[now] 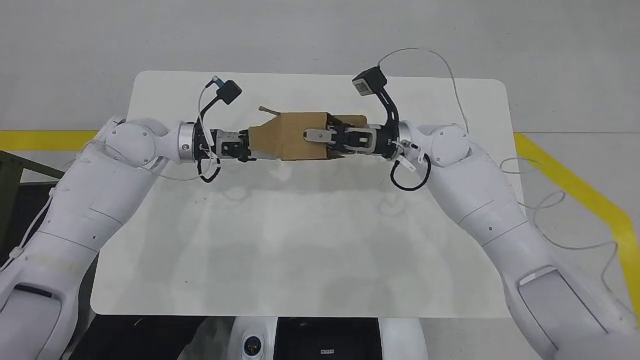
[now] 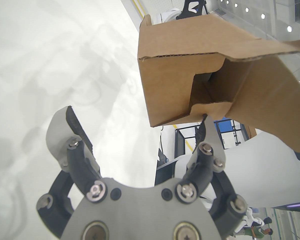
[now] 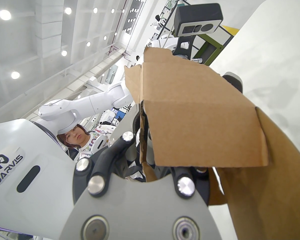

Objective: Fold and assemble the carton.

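The brown corrugated carton (image 1: 296,136) is hanging sideways over the far middle of the worktop (image 1: 300,250), partly folded into a box; its end flaps are standing open, one end showing the hollow inside.

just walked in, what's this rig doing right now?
Both arms meet above the white table with a brown carton between them, held off the surface. The right hand grips one end of the carton, which is partly folded, flaps loose. The left hand is open at the other end, one fingertip touching a flap edge, gripping nothing.
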